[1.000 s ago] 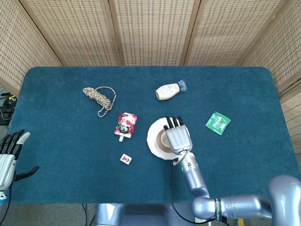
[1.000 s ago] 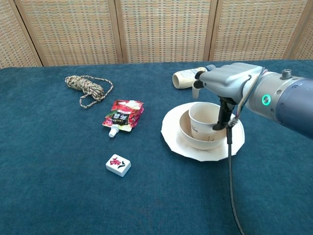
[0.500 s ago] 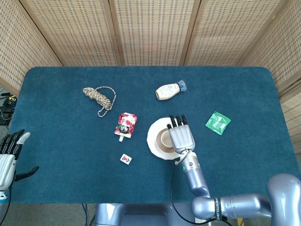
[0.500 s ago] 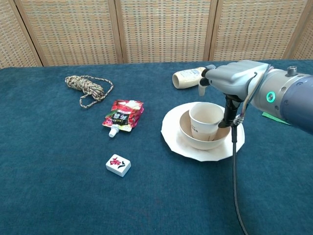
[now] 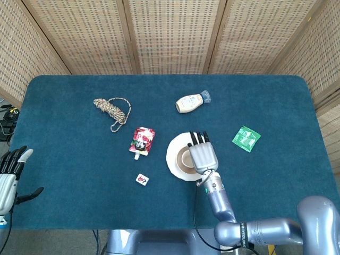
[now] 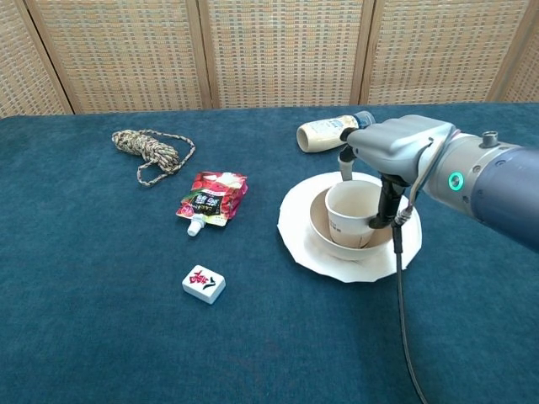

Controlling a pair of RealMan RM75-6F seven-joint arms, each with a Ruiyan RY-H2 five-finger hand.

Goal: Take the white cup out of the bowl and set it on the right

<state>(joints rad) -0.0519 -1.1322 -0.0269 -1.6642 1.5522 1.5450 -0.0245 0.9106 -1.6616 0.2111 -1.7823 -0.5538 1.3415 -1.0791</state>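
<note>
Since half a second ago the right hand [image 6: 396, 156] has shifted slightly left and lower over the bowl [image 6: 324, 229]; in the chest view its dark thumb now reaches down at the cup's right rim, with the fingers at the far rim, where before the fingers hung a little further right. The cup [image 6: 354, 215] sits about where it was, perhaps leaning a touch more to the left. In the head view the hand [image 5: 202, 154] covers the right half of the bowl [image 5: 180, 158], and the cup cannot be made out clearly there. Whether the fingers actually pinch the cup wall or only touch it, I cannot tell. Cup: white paper, open mouth up, tan inside, small dark print low on the left side, standing inside the bowl, tilted slightly. The bowl rests on a white plate [image 6: 299, 244] near the counter's centre-right. Left hand [image 5: 8, 178] hangs off the counter's left edge, fingers apart, holding nothing, unchanged. Elsewhere on the blue counter [image 6: 101, 337]: rope [image 6: 147, 150], red pouch [image 6: 212, 196], small tile [image 6: 203, 284], bottle [image 6: 324, 132] lying behind the plate, green packet [image 5: 246, 138] to the right.
</note>
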